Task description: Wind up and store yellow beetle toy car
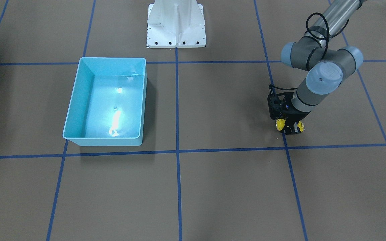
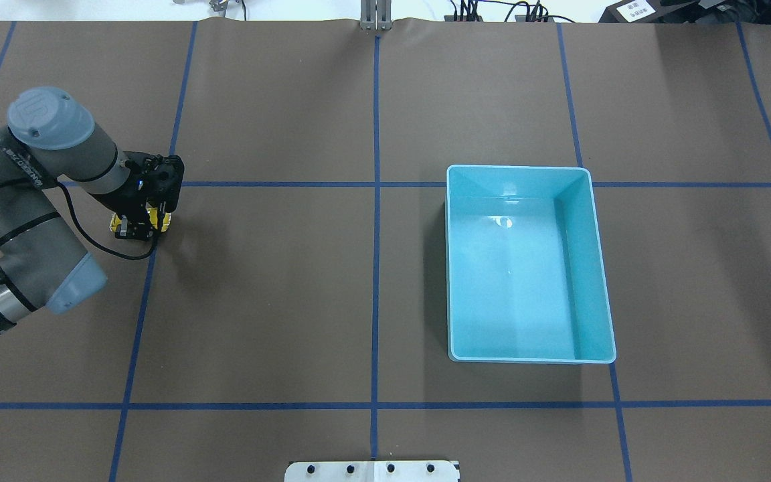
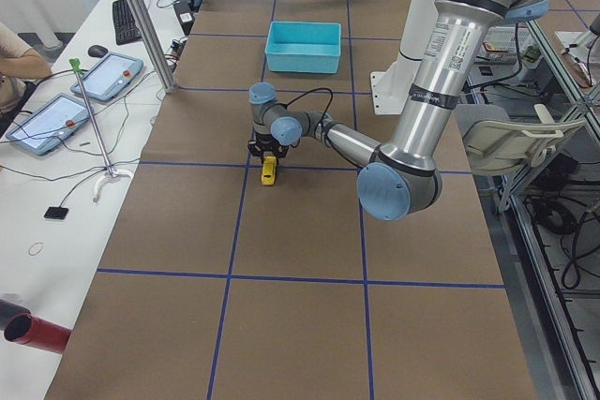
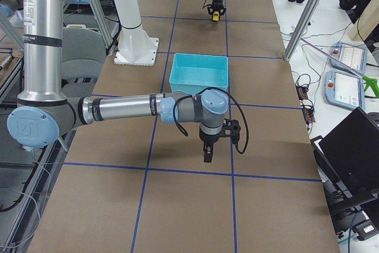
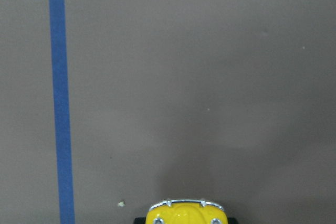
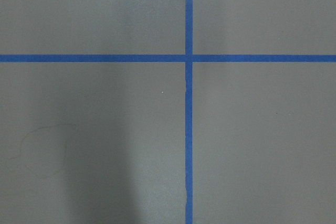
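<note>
At the left end of the tabletop (image 2: 278,301), the left jaws appear clamped on the yellow beetle toy car (image 1: 280,124). Winding demands wheels pressed down, dragged straight back. Right jaws: empty; open or closed, cannot tell.

yellow beetle toy car (image 5: 185,213) cut off (bottom edge), seemingly under left hand (image 1: 290,129)

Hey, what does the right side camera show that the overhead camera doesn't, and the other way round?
Only the right side view shows the right arm and right gripper, hanging over the table on the near side of the bin, plus tablets on a side desk. Only the overhead shows the left gripper up close, clamped across the car, with yellow showing on either side. Both show the bin, the left arm, the car and the blue tape grid.
</note>
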You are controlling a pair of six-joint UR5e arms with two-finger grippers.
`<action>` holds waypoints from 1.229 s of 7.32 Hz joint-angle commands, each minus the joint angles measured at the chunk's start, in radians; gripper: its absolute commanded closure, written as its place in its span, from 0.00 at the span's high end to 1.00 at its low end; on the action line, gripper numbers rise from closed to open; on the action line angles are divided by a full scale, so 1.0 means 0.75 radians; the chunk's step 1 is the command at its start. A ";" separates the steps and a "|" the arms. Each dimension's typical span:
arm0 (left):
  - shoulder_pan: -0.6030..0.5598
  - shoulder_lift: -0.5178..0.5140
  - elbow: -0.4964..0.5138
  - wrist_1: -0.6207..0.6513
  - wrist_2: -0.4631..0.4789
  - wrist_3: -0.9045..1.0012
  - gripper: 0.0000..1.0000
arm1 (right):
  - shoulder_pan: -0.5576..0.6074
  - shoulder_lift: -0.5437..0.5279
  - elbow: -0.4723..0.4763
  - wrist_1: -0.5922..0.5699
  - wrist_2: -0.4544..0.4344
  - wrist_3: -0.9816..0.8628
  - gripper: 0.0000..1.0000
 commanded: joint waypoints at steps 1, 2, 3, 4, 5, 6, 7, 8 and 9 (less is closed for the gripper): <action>-0.006 0.030 -0.001 -0.046 -0.016 0.000 0.00 | 0.000 0.000 -0.002 0.004 -0.001 -0.001 1.00; -0.006 0.052 -0.001 -0.076 -0.025 0.000 0.00 | 0.000 0.000 -0.002 0.004 -0.001 -0.001 1.00; -0.008 0.055 -0.001 -0.080 -0.027 0.000 0.00 | 0.002 0.000 -0.002 0.004 -0.001 0.001 1.00; -0.014 0.071 -0.007 -0.085 -0.027 0.000 0.00 | 0.002 -0.008 -0.002 0.006 -0.001 0.001 1.00; -0.014 0.087 -0.009 -0.115 -0.027 0.000 0.00 | 0.002 -0.008 -0.002 0.006 -0.001 0.001 1.00; -0.016 0.100 -0.011 -0.134 -0.029 0.000 0.00 | 0.002 -0.010 -0.002 0.004 -0.001 0.001 1.00; -0.016 0.102 -0.013 -0.136 -0.029 0.000 0.00 | 0.010 -0.022 0.003 0.004 0.005 0.001 1.00; -0.016 0.124 -0.013 -0.166 -0.031 0.000 0.00 | 0.008 -0.023 -0.001 0.006 0.005 0.003 1.00; -0.016 0.132 -0.015 -0.177 -0.055 0.000 0.00 | 0.010 -0.027 0.000 0.006 0.011 0.001 1.00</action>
